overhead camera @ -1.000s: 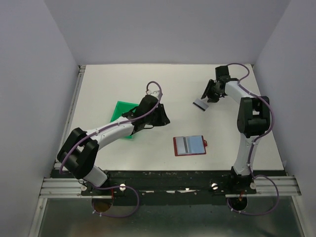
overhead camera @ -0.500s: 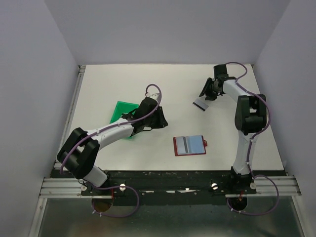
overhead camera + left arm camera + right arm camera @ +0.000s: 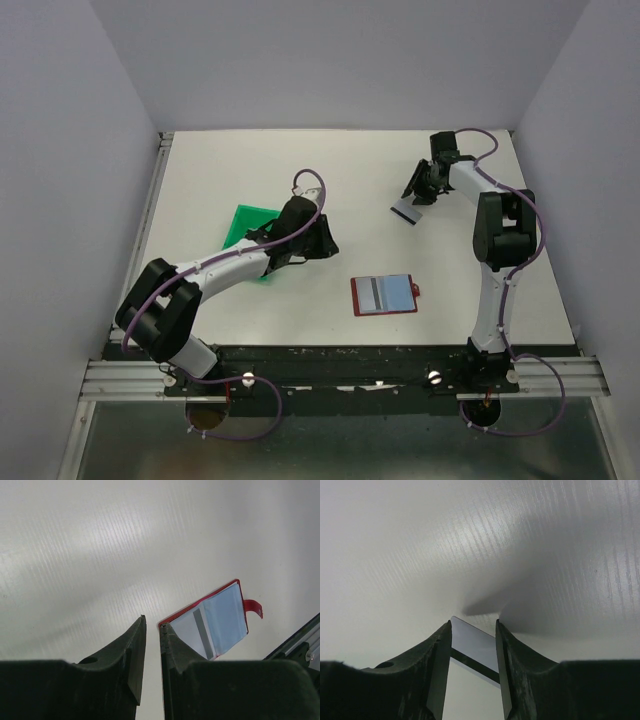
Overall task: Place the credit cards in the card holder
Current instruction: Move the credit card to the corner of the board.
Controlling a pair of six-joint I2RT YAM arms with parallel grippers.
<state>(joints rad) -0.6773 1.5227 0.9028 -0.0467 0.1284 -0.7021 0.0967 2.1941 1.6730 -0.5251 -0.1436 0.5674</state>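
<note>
Card holder: the card holder (image 3: 397, 293) lay open on the bench (image 3: 250, 170), near the front edge between the two arms, with its pale blue inside facing up and its red tab on its right side.
Done: one stowed card (image 3: 371, 294), grey with a dark stripe, lay on the holder's left half. It looked to be in place already.
Not yet in hand: a second grey card (image 3: 472, 647) with a dark stripe was at the far right of the bench, well apart from the holder.
Right pincer: the right pincer (image 3: 473, 622) was partly open at the second grey card, not yet gripping it. In the wrist view its fingers flanked the card but did not grip its edges.
Left pincer: the left pincer (image 3: 152, 622) hovered above the bench, between the green tray (image 3: 243, 225) and the holder. Its fingers were nearly pressed together, leaving a slim gap with nothing in it.
Tray: the left arm partly covered it, so it could not be told whether any cards lay there.
Left to do: the second grey card had to cross to the holder and go inside. Any further cards could not be counted.
Progress: judged partway, with one card in and one still on the bench, not yet gripped.
</note>
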